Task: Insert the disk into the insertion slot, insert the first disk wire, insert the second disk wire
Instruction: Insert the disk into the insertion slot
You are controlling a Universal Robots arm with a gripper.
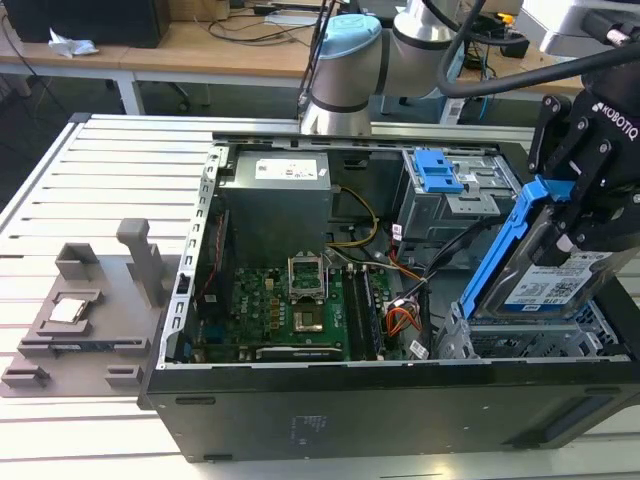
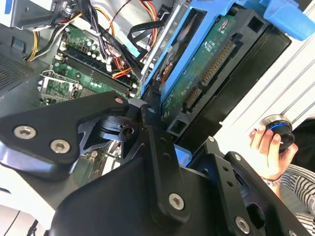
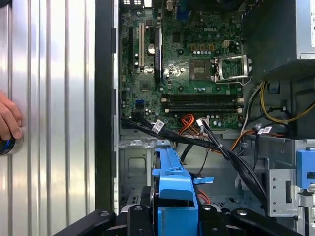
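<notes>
My gripper [image 1: 585, 215] is shut on the disk [image 1: 545, 280], a silver drive with a white label in a bright blue carrier. The disk hangs steeply tilted over the case's corner at the exterior view's right, just above the insertion slot [image 1: 530, 342], a silver perforated cage. The second wrist view shows the disk's green underside [image 2: 206, 64] and connector edge between the black fingers [image 2: 153, 135]. In the first wrist view the blue carrier [image 3: 174, 182] points down into the cage [image 3: 135, 167]. A black cable bundle [image 3: 216, 147] with connectors crosses just beyond the carrier.
The open computer case [image 1: 300, 420] lies on a slatted metal table [image 1: 110, 160]. A taller grey bay with a blue latch [image 1: 440, 172] stands behind the cage. A grey fixture [image 1: 85, 310] sits outside the case. A person's hand [image 2: 268, 147] holds a knob beside the case.
</notes>
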